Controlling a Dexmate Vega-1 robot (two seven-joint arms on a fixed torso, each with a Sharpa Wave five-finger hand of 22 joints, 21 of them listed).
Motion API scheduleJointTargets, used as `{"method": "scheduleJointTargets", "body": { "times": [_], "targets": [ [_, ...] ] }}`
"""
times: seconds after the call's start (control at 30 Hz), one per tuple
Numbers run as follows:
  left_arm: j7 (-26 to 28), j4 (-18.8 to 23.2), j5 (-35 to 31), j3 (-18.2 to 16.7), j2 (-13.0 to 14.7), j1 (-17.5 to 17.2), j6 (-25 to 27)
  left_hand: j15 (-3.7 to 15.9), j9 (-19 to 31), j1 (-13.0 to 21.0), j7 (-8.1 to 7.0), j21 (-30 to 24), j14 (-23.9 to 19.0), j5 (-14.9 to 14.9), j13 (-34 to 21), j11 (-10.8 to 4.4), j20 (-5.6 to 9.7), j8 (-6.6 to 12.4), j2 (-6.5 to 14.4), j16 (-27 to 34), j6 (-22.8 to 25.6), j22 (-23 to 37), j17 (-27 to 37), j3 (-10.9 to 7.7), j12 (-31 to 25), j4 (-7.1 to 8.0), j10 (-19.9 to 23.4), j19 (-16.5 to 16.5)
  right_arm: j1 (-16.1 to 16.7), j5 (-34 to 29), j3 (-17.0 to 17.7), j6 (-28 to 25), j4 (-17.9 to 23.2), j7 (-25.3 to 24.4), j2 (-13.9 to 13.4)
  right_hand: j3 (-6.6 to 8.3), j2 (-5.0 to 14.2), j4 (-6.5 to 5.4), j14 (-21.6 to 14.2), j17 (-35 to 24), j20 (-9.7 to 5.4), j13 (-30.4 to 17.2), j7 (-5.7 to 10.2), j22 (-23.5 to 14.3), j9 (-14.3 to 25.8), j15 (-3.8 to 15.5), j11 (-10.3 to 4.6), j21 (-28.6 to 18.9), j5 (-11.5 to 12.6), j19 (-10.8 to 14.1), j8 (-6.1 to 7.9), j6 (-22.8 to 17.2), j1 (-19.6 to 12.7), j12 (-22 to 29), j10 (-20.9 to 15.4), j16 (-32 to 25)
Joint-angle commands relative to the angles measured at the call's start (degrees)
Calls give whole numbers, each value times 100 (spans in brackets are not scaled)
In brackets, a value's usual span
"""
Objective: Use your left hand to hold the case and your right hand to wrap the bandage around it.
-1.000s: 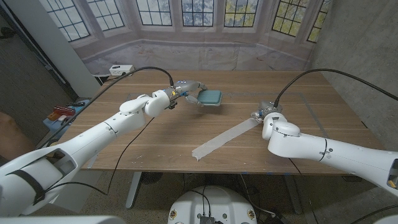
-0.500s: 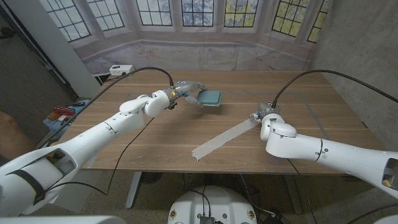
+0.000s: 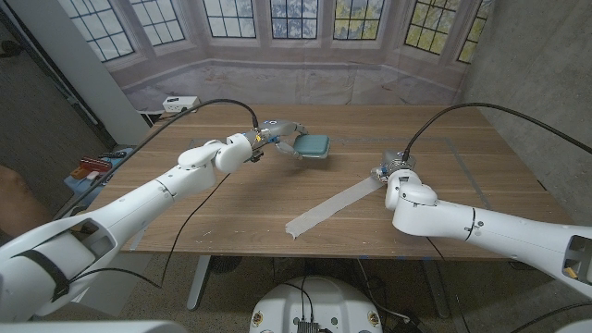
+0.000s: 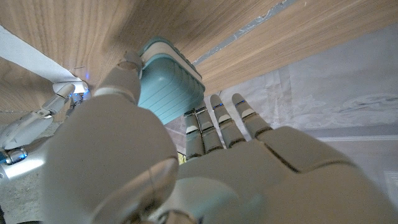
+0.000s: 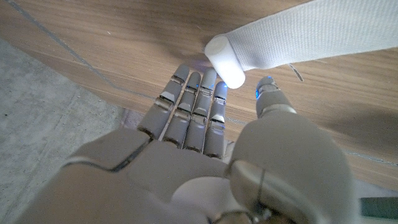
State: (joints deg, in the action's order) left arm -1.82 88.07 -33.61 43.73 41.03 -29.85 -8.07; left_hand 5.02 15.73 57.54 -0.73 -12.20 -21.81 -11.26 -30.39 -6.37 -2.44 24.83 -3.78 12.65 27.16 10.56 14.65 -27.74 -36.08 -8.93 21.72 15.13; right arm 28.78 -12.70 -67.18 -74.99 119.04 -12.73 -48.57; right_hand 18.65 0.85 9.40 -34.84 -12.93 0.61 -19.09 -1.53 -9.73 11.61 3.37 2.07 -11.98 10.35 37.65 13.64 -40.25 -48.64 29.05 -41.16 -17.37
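Observation:
The teal ribbed case (image 3: 313, 145) is held above the table's middle back. My left hand (image 3: 278, 134) is on its left side. In the left wrist view the thumb (image 4: 126, 67) presses one side of the case (image 4: 166, 86) and the fingers (image 4: 219, 121) reach along the other, so the hand grips it. A white bandage strip (image 3: 328, 205) runs unrolled across the table from the front middle to its roll (image 3: 378, 174). My right hand (image 3: 396, 172) is at that roll. Its fingertips (image 5: 205, 81) meet the roll (image 5: 225, 61), and the thumb (image 5: 270, 94) stands apart, holding nothing.
A white box (image 3: 180, 104) sits at the table's back left corner. Black cables (image 3: 227, 104) arc over both arms. A side shelf with small items (image 3: 92, 167) stands left of the table. Thin tape lines (image 3: 462, 155) mark the wood on the right.
My right hand has crept slightly left toward the bandage roll. The left hand and the case have barely moved.

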Motion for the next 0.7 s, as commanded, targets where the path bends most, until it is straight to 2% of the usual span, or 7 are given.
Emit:
{"method": "scheduleJointTargets", "body": {
  "times": [0.03, 0.3, 0.33, 0.7],
  "targets": [
    [-27, -89, 20, 39, -37, 61, -72, -5, 13, 27, -267, 26, -28, -19, -37, -307, 24, 1221, 277, -10, 748, 5, 26, -55, -5, 20, 354, -15, 24, -174, -85, 0, -133, -34, 77, -32, -30, 15, -100, -38, -18, -42, 23, -29, 18, 190, -33, -27, 25, 85, 33, -112, -94, 73, -118, -38],
    [-57, -99, 37, 46, -31, 64, -77, -2, 5, 33, -275, 27, -31, -20, -49, -314, 34, 1254, 268, -16, 773, 4, 26, -57, 5, 11, 352, -21, 91, -257, -75, 7, -185, -92, 110, -50, -45, 15, -204, -52, -50, -77, 69, -30, 26, 227, -46, -35, 31, 149, 56, -271, -152, 147, -201, -74],
    [-64, -98, 43, 46, -28, 62, -75, -5, 7, 33, -266, 26, -34, -20, -50, -313, 35, 1256, 268, -16, 764, 4, 26, -58, 7, 11, 349, -21, 101, -266, -71, 10, -194, -100, 116, -55, -49, 17, -233, -56, -54, -86, 73, -30, 28, 245, -109, -32, 31, 152, 61, -309, -169, 163, -216, -85],
    [-86, -124, 60, 59, -37, 73, -101, -6, 16, 31, -272, 26, -27, -18, -63, -326, 40, 1299, 273, -21, 777, 4, 32, -54, 17, 12, 349, -27, 209, -388, -2, 131, -263, -170, 142, -67, -49, 20, -319, -76, -102, -124, 121, -31, 37, 275, -102, -45, 35, 239, 66, -437, -256, 238, -296, -119]
  ]
}}
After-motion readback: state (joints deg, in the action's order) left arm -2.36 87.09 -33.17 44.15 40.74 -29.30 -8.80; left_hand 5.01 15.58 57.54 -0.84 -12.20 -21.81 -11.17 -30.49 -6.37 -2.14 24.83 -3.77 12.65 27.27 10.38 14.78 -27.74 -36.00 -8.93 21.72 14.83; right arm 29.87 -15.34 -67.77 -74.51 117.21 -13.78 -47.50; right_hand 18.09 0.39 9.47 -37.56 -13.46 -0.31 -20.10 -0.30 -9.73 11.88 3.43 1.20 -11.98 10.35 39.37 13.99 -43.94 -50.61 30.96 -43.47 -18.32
